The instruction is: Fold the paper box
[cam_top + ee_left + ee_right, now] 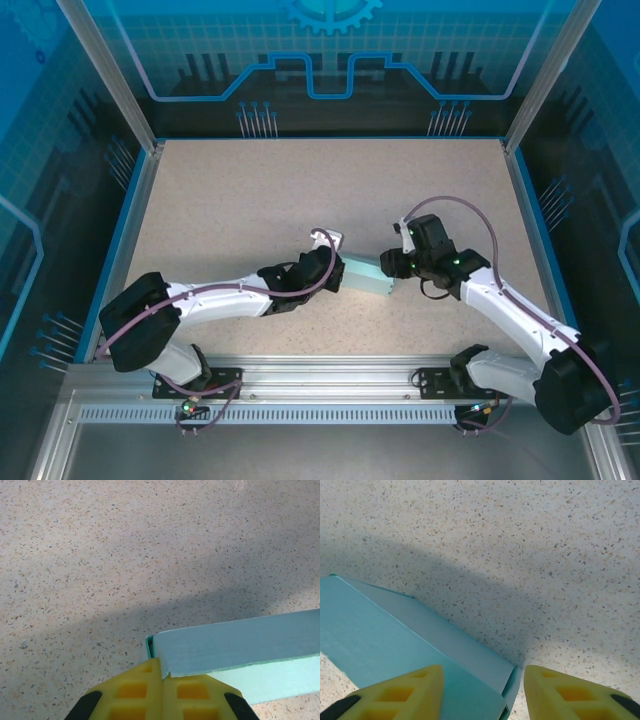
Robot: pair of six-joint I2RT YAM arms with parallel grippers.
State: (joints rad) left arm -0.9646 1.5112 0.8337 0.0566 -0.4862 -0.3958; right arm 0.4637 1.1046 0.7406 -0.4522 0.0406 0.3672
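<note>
Where the speckled beige table [240, 200] has its middle, a pale light-blue card paper box [366, 276] lies long and flat, a little toward 6 o'clock. At the box's 9 o'clock end sits the left gripper [336, 268]. Its yellow fingers [135, 692] are pressed tight together right at the box's corner. I cannot tell if any card is pinched between them. At the box's 3 o'clock end sits the right gripper [393, 266]. Its yellow fingers [415, 692] stand apart, with the box's end corner in the gap.
</note>
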